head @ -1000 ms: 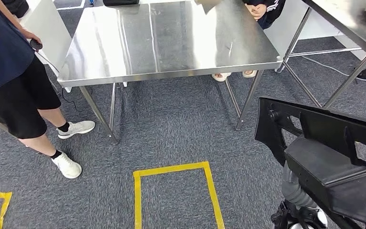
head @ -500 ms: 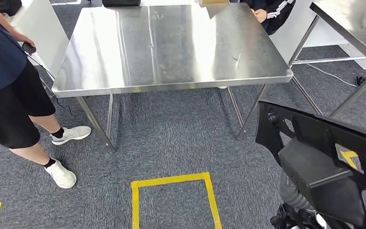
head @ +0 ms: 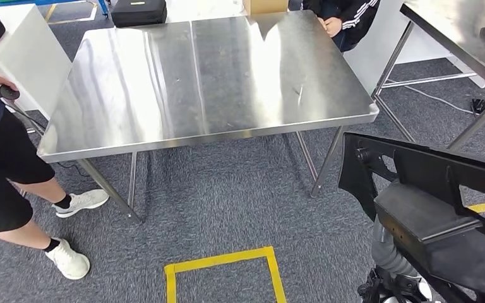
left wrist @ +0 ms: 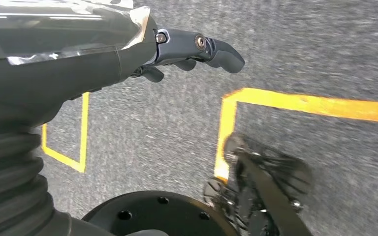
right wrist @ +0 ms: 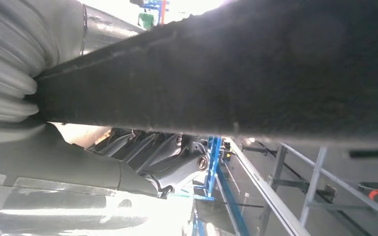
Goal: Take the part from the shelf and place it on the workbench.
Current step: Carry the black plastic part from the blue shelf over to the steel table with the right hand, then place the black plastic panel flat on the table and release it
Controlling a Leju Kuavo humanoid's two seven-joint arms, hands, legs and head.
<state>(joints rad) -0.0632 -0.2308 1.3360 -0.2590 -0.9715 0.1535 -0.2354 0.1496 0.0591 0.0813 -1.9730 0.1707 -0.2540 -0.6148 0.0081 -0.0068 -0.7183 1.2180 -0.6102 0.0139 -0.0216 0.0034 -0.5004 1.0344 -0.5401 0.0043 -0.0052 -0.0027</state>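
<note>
My right hand [right wrist: 177, 162] grips the black part [head: 429, 208] at 4 o'clock; my left hand [left wrist: 192, 49] hangs with fingers apart, holding nothing. The bench [head: 208, 82] at 12 o'clock has drawn nearer; placement comes next.

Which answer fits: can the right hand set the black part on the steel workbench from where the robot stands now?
Probably not yet. The black part, held by the right hand, hangs over carpet, short of the workbench. The bench top itself is bare.
</note>
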